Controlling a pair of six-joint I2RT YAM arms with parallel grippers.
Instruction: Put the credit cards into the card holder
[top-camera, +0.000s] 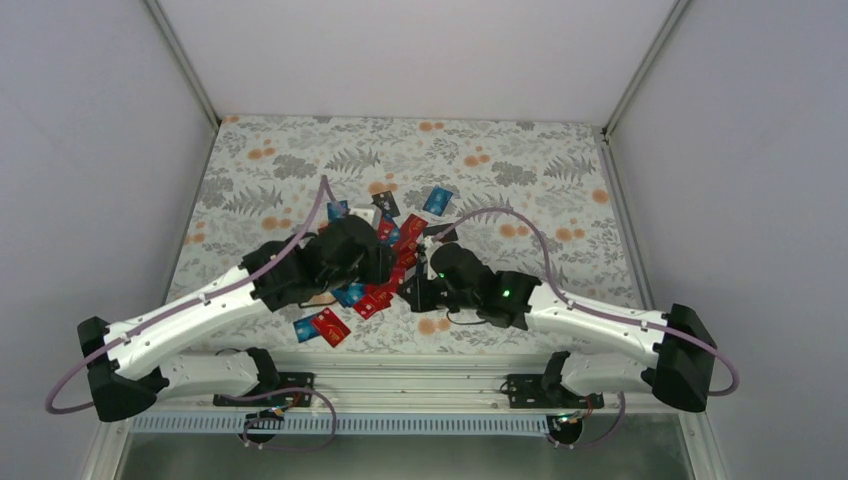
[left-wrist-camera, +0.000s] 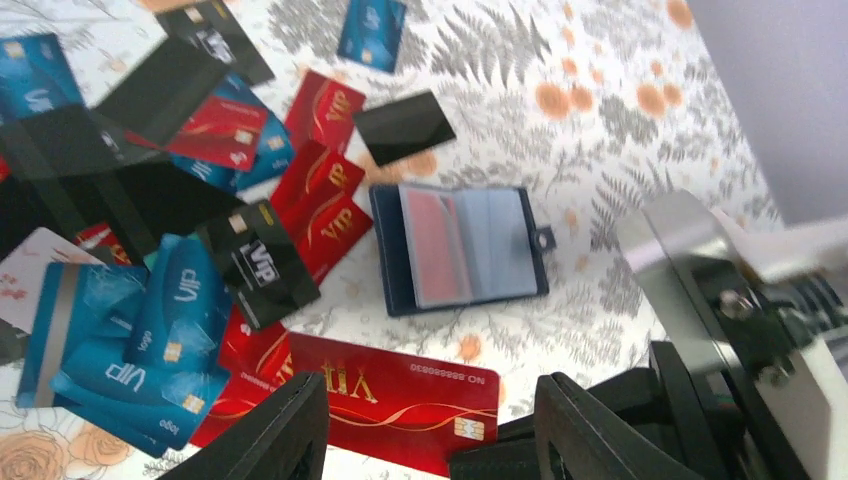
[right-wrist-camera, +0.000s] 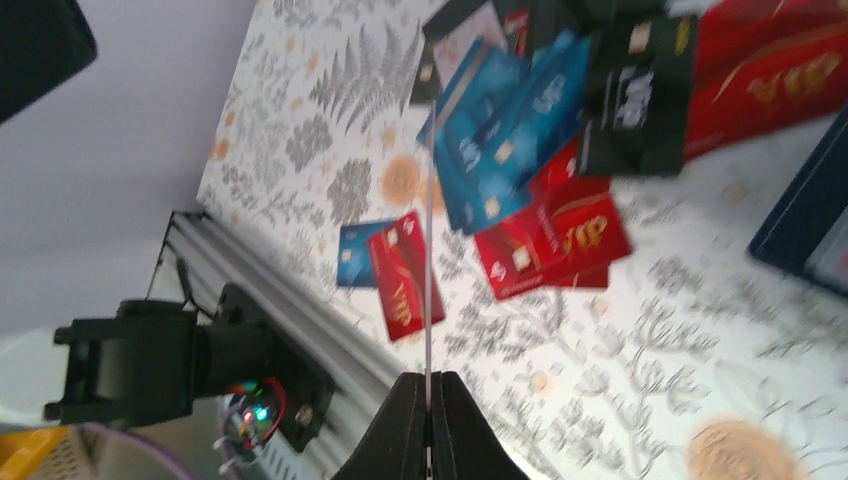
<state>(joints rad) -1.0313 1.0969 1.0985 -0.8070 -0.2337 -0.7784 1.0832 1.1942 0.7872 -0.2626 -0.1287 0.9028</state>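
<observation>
Many credit cards (top-camera: 385, 290), red, blue and black, lie in a loose pile mid-table; they also show in the left wrist view (left-wrist-camera: 180, 320). The card holder (left-wrist-camera: 460, 245) lies open and flat beside the pile, navy with lighter slotted pages; its corner shows in the right wrist view (right-wrist-camera: 812, 210). My right gripper (right-wrist-camera: 428, 385) is shut on a red card (left-wrist-camera: 400, 395), seen edge-on as a thin line (right-wrist-camera: 427, 250), held near the holder. My left gripper (left-wrist-camera: 430, 440) is open, hovering above that red card. In the top view both grippers (top-camera: 385, 262) (top-camera: 415, 292) meet over the pile.
A red card (top-camera: 331, 326) and a blue card (top-camera: 305, 330) lie apart near the front edge. A blue card (top-camera: 437, 200) and a black one (top-camera: 386, 204) lie farther back. An aluminium rail (top-camera: 400, 375) runs along the near edge. Grey walls enclose the table.
</observation>
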